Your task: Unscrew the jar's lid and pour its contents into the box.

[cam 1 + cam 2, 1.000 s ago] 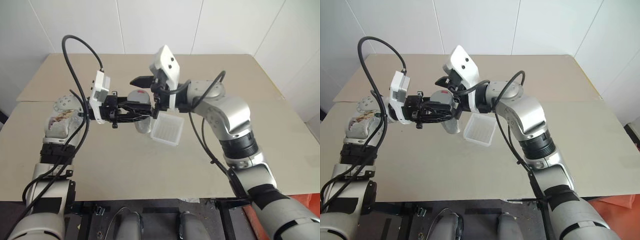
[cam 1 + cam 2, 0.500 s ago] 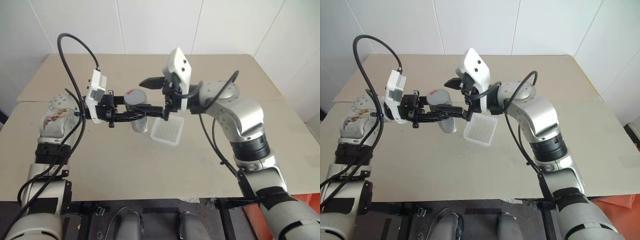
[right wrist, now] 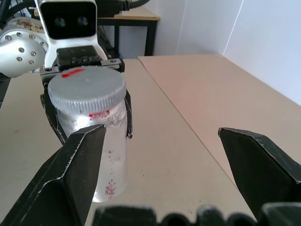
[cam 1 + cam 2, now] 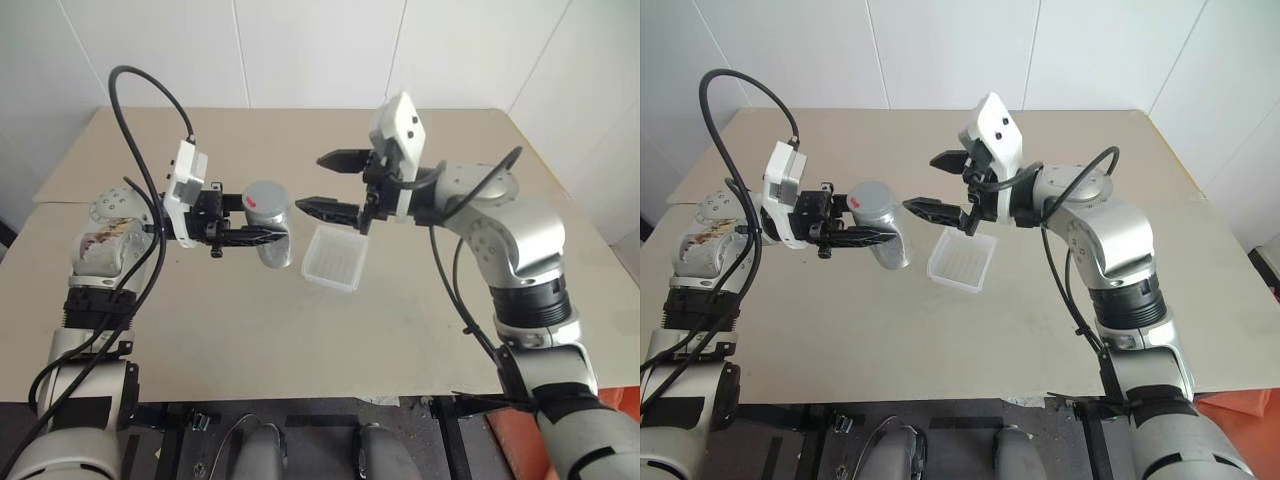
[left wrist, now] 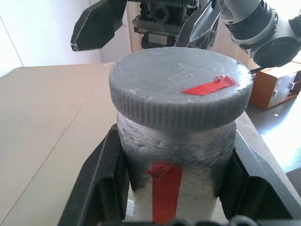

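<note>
The small silvery-grey cylindrical jar (image 4: 270, 225), grey ribbed lid (image 5: 181, 87) on, has a see-through wall; the left gripper (image 4: 262, 236) pinches it, the right gripper (image 4: 322, 184) gapes nearby.

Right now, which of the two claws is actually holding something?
The left claw: its fingers are clamped on the jar, lid on. The right claw hangs open beside it, empty.

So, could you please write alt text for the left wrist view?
A grey jar with a red strip, its ribbed lid still on, sits clamped in the left gripper. Behind it the right gripper faces it, jaws open, over a beige table.
</note>
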You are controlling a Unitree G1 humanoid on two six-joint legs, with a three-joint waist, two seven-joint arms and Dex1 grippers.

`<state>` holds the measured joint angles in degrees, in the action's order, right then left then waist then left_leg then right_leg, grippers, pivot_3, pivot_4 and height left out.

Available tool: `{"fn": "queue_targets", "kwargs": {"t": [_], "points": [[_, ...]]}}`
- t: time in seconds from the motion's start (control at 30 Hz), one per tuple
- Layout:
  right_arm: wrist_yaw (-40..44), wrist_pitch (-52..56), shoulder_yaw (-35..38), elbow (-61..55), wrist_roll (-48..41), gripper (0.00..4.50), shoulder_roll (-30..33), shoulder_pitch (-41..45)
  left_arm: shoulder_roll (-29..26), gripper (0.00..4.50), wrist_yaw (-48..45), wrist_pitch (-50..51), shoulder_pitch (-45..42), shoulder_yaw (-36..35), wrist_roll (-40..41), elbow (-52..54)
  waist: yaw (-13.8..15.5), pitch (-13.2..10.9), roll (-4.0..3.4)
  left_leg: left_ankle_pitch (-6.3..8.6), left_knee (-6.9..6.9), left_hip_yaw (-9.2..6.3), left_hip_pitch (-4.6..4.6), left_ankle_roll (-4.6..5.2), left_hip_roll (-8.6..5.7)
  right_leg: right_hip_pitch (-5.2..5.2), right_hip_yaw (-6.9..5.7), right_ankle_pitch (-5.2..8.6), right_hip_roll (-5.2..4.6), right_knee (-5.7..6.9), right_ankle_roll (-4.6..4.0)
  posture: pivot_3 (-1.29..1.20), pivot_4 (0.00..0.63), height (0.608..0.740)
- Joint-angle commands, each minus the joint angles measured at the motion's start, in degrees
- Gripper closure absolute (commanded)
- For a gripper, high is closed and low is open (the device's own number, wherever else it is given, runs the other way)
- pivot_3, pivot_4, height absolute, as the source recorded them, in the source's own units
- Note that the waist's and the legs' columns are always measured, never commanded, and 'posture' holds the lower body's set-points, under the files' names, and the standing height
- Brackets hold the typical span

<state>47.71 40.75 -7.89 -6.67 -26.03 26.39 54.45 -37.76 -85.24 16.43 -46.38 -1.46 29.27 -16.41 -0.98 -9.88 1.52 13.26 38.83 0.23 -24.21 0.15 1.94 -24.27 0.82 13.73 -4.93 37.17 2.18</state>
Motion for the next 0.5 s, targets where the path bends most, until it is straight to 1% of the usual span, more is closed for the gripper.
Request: {"fn": "queue_targets", "kwargs": {"t": [0.03, 0.13, 0.23, 0.33, 0.4, 0.5], "points": [[0.92, 0.41, 2.28, -3.19, -1.46, 0.02, 1.35, -0.10, -0.78, 2.25, -0.34, -0.20, -0.20, -1.42, 0.86, 1.98, -0.01, 0.00, 0.00, 0.00, 0.00, 0.00, 0.00, 0.00, 0.00, -0.01, 0.00, 0.00, 0.00, 0.00, 0.00, 0.00, 0.150, 0.740], [2.79, 0.83, 2.18, -5.37, -2.42, 0.02, 2.71, -1.03, -0.59, 2.25, -0.08, -0.54, -0.36, -1.27, 0.47, 1.52, 0.05, 0.00, 0.00, 0.00, 0.00, 0.00, -0.01, 0.00, 0.00, 0.00, 0.00, 0.00, 0.00, 0.00, 0.00, 0.00, 0.150, 0.740], [3.57, 3.62, 3.45, -8.50, -6.33, 0.02, 2.69, -0.30, 0.05, 2.25, 0.52, -1.28, -0.51, -0.79, -0.29, 0.83, 0.03, 0.00, 0.00, 0.00, 0.00, 0.00, -0.01, 0.00, 0.00, -0.01, 0.00, 0.00, 0.00, -0.01, 0.00, 0.00, 0.150, 0.740], [1.32, 5.95, 3.11, -9.93, -7.97, 0.02, 0.84, 1.51, 0.75, 2.25, 0.91, -1.48, -0.68, -0.45, -0.52, 0.54, -0.05, 0.00, 0.00, 0.00, 0.01, -0.01, 0.00, 0.00, 0.00, -0.01, 0.01, 0.00, 0.00, 0.00, 0.00, 0.00, 0.150, 0.740], [-1.55, 7.52, 1.62, -9.26, -6.87, 0.02, -1.00, 3.18, 1.19, 2.25, 0.87, -1.54, -0.90, -0.29, -0.55, 0.37, -0.10, 0.00, 0.00, 0.00, 0.02, -0.01, 0.02, 0.00, 0.01, 0.00, 0.01, 0.00, 0.00, -0.01, 0.00, 0.00, 0.150, 0.740], [-3.73, 9.33, -0.10, -8.25, -5.77, 0.02, -2.74, 5.16, 1.75, 2.25, 0.79, -2.02, -1.42, -0.09, -0.97, -0.30, -0.03, 0.00, 0.00, 0.00, 0.01, -0.01, 0.02, 0.00, 0.00, -0.01, 0.00, 0.00, 0.00, 0.00, 0.00, 0.00, 0.150, 0.740]]}}
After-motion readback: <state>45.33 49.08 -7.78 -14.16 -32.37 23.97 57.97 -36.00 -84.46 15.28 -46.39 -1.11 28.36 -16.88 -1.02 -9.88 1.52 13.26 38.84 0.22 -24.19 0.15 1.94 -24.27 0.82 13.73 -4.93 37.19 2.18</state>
